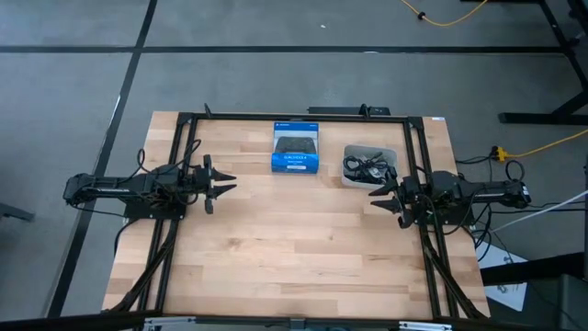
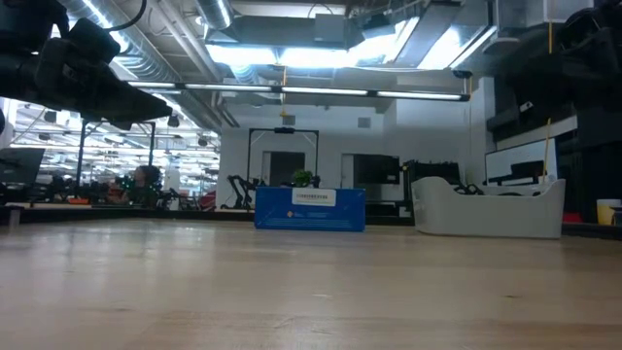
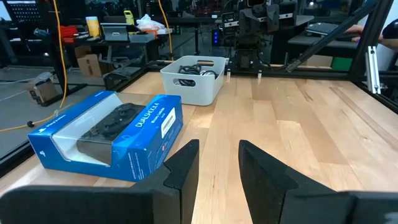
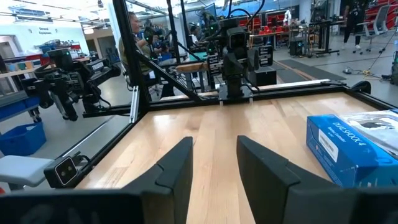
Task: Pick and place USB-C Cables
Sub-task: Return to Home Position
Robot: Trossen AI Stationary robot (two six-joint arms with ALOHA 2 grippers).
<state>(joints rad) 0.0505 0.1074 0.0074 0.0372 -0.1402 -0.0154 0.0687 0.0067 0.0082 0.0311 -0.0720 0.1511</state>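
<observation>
Item 1, left-centre of the high view: left gripper (image 1: 220,184), raised over the left edge of the wooden table (image 1: 276,248), fingers spread with a clear gap between them and nothing held; its own wrist view confirms the gap. Item 2, upper centre: blue-and-black DualShock 4 controller box (image 1: 296,149), lying flat near the table's far edge, well apart from both grippers; not part of the task. Item 3, just right of the box: grey bin (image 1: 349,181), open-topped, standing upright. Item 4, inside that bin: USB-C Cables (image 1: 366,165), a dark tangle of small coils against the pale floor; individual cables cannot be counted, and none shows loose on the table. Handling, by judgement: very light, limp and slightly springy, smooth-jacketed and thin enough to slip from a loose pinch; coils lying together are likely to snag and lift as a clump. Best hold is across the bundled middle of one coil, where several strands stack, not at a connector end or a single strand. Item 5, right-centre, just beside the bin's near corner: right gripper (image 1: 381,195), fingers likewise parted, carrying nothing.
</observation>
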